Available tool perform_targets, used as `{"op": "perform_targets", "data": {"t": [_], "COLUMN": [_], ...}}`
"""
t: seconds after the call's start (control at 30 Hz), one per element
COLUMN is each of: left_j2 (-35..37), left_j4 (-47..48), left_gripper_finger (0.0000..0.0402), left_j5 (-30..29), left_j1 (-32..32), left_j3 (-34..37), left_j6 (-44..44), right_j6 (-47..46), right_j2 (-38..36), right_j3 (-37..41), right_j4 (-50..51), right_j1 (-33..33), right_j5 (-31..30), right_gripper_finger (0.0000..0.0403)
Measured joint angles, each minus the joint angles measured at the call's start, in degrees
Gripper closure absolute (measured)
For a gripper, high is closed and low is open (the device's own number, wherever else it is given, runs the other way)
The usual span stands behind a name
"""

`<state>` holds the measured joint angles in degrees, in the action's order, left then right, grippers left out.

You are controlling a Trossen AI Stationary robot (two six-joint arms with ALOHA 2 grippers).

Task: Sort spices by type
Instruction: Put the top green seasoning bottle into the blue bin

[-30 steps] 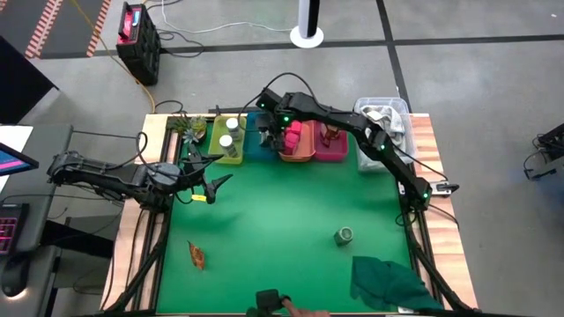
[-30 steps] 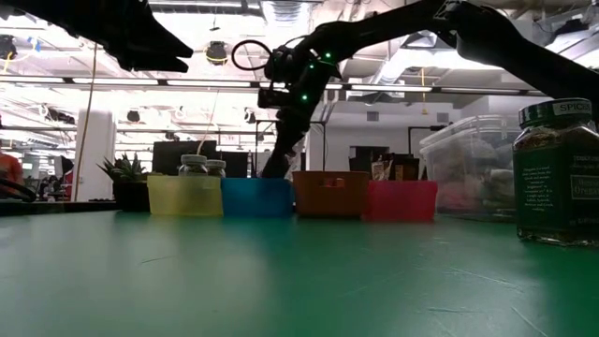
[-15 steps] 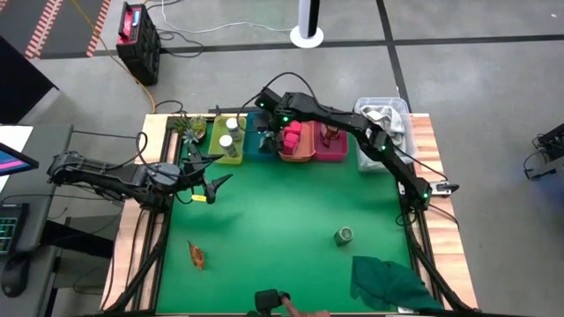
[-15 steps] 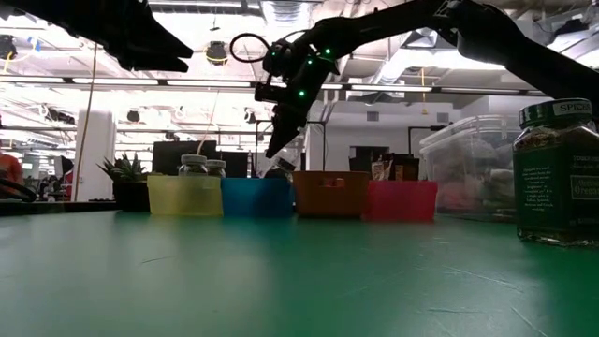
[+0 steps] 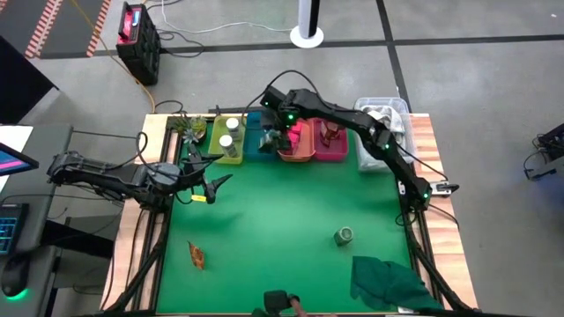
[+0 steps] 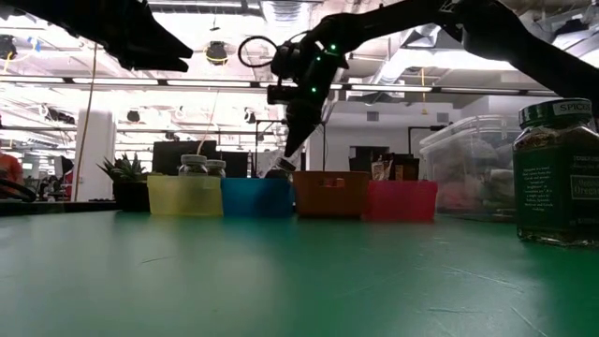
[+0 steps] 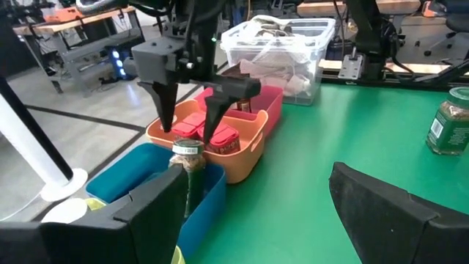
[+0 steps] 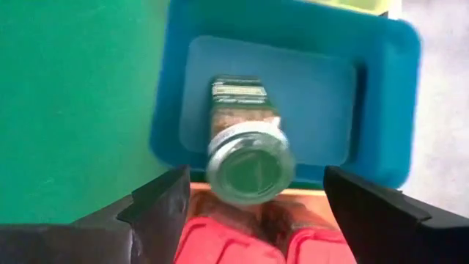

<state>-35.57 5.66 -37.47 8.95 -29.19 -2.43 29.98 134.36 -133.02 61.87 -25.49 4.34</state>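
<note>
My right gripper (image 5: 278, 137) hangs open over the far row of bins, its fingers spread a little above a round green jar (image 8: 249, 163). That jar leans in the blue bin (image 5: 258, 143), beside the wall next to the orange bin (image 5: 298, 151). Pink-red cube packets (image 7: 214, 134) lie in the orange bin and white-capped jars (image 5: 227, 138) stand in the yellow bin (image 5: 231, 155). A second green jar (image 5: 344, 235) stands on the mat, front right. A brown-orange piece (image 5: 196, 255) lies front left. My left gripper (image 5: 210, 179) waits open at the left.
A pink-red bin (image 5: 331, 148) holding brown items ends the row, with a clear tub (image 5: 385, 119) of grey packets past it. A small plant (image 5: 189, 130) stands left of the yellow bin. A dark green cloth (image 5: 388, 282) lies at the front right corner.
My right gripper has opened wider and drifted slightly toward the orange bin. The green jar is left leaning in the blue bin.
</note>
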Motion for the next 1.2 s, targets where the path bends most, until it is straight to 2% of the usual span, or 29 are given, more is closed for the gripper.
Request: {"op": "perform_targets", "data": {"t": [0.5, 0.63, 0.83, 1.0, 1.2], "left_j2": [0.02, 0.01, 0.00, 0.01, 0.00], "left_j4": [0.07, 0.07, 0.05, 0.03, 0.03], "left_gripper_finger": [0.0084, 0.0084, 0.0084, 0.0084, 0.0084], "left_j5": [0.00, 0.00, 0.00, 0.00, 0.00], "left_j1": [0.00, 0.00, 0.01, 0.00, 0.00], "left_j3": [0.00, 0.00, 0.01, 0.01, 0.02], "left_j6": [0.19, 0.22, 0.65, 0.65, 0.65], "right_j6": [-0.16, -0.12, 0.42, 0.61, 0.68], "right_j2": [-0.06, -0.04, -0.04, -0.07, -0.17], "right_j3": [7.09, 7.88, 7.90, 7.84, 3.13], "right_j4": [-8.11, -8.44, -9.54, -9.33, -6.44], "right_j1": [-1.05, -1.06, -0.84, -0.27, 0.66], "right_j5": [0.59, 0.81, 0.83, 0.02, -1.75], "right_gripper_finger": [0.0068, 0.0101, 0.0185, 0.0185, 0.0185]}}
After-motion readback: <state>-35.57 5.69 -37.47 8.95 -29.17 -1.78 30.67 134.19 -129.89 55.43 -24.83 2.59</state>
